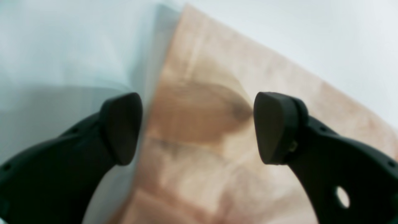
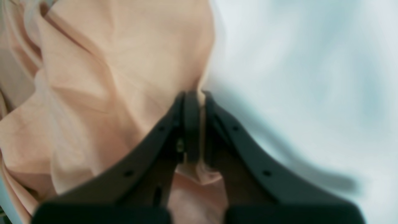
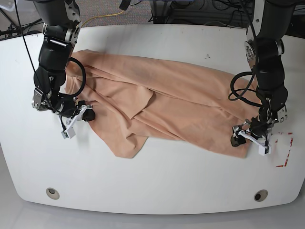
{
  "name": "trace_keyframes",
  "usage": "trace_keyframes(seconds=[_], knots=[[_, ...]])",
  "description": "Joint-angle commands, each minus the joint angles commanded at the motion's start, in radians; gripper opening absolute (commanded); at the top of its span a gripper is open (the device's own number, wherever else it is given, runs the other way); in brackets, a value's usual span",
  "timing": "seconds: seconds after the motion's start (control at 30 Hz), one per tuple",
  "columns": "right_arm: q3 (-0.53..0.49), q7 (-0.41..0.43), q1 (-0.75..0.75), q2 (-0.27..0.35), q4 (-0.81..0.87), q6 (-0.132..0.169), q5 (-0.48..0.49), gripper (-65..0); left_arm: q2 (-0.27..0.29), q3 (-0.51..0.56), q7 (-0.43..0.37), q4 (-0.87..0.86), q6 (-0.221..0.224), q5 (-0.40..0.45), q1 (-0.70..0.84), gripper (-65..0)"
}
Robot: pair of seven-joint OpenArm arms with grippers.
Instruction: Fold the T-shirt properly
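Note:
The peach-pink T-shirt (image 3: 157, 105) lies spread and wrinkled across the white table (image 3: 152, 186), with a loose flap folded toward the front. At its left edge my right gripper (image 3: 88, 115) is shut on the cloth. The right wrist view shows the right gripper (image 2: 197, 102) pinching a fold of the T-shirt (image 2: 108, 77) between closed fingers. My left gripper (image 3: 244, 137) stands open at the shirt's right front corner. In the left wrist view the left gripper (image 1: 197, 127) hangs over the T-shirt (image 1: 217, 77), its fingers spread wide and holding nothing.
Red tape marks (image 3: 286, 149) sit on the table just right of my left gripper. Two round holes (image 3: 52, 192) (image 3: 260, 195) lie near the front edge. Cables (image 3: 190, 12) run along the back behind the table.

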Motion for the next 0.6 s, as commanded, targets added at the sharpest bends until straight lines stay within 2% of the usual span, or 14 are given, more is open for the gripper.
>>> trace_keyframes(seconds=[0.1, 0.33, 0.4, 0.47, 0.6], knots=[[0.0, 0.0, -0.002, 0.002, 0.0, 0.0, -0.003, -65.0, 0.0, 0.0, -0.002, 0.0, 0.0, 0.0, 0.002, -41.7], [-0.002, 0.0, -0.002, 0.003, 0.0, 0.0, 0.003, -65.0, 0.0, 0.0, 0.006, 0.044, -0.002, 0.0, 0.006, -59.3], [-0.002, -0.003, -0.002, 0.005, 0.018, 0.0, 0.002, -65.0, 0.0, 0.0, 0.034, 0.114, -0.002, 0.003, 0.031, -61.0], [-0.002, -0.018, -0.018, 0.005, 0.066, 0.0, -0.003, -65.0, -0.002, -0.003, 0.109, 0.195, -0.002, 0.002, 0.072, -60.8], [-0.003, -0.064, -0.075, 0.003, 0.172, 0.0, -0.002, -65.0, -0.005, -0.006, 0.199, 0.373, -0.002, 0.0, 0.183, -61.0]])
